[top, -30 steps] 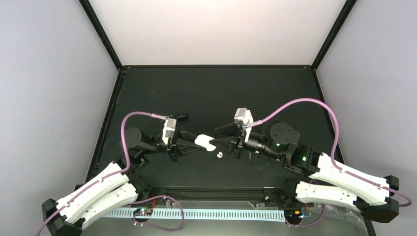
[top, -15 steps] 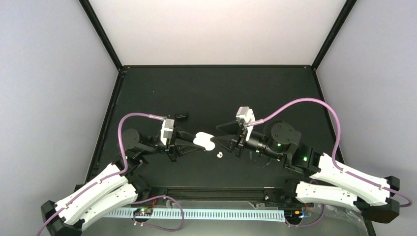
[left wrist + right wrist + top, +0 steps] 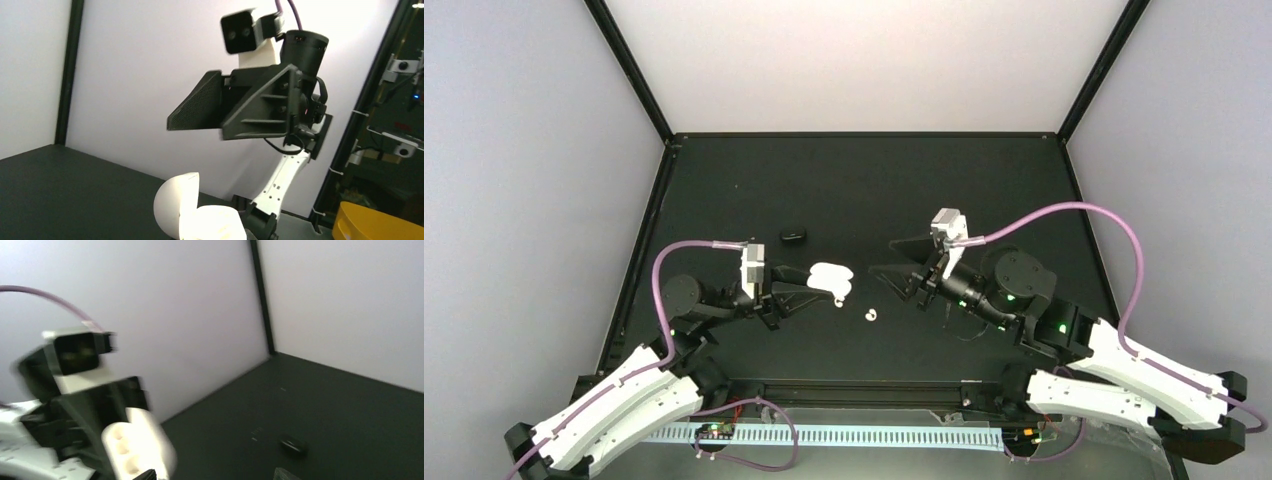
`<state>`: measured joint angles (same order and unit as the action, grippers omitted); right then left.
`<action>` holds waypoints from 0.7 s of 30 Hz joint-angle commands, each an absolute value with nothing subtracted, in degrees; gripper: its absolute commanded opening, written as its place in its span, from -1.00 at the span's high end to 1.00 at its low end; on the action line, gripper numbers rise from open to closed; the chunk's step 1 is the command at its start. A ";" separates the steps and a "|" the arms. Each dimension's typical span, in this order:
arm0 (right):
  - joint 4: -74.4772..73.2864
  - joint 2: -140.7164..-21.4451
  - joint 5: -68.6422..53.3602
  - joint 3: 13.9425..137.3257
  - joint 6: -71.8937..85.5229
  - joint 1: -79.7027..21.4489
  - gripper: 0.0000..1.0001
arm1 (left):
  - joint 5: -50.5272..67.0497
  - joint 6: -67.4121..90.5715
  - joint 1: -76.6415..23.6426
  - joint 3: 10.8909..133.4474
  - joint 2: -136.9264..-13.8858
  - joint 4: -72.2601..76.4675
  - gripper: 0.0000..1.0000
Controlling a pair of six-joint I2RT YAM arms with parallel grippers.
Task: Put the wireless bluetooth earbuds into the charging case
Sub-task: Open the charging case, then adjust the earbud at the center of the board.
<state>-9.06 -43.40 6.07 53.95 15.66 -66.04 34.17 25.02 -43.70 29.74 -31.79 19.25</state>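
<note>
The left tool (image 3: 807,284) is clamped on the open white charging case (image 3: 832,276), tilting its wells toward the right tool (image 3: 882,257), whose jaws stand apart and empty, probably ready for a pickup. Two white earbuds lie on the counter (image 3: 854,180) just nearer. Since a second ago the arms have drawn apart, and the right jaws have widened.

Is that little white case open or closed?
Open: the charging case has its lid hinged up off the base in the left wrist view.
</note>
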 commanded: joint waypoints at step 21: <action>-4.60 -73.83 -2.20 34.45 30.96 -53.61 0.06 | 21.51 21.58 -43.82 22.15 -14.91 2.67 0.97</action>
<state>-8.67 -69.95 -2.55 34.15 29.74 -53.87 22.31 24.53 -43.70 19.49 -15.38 6.68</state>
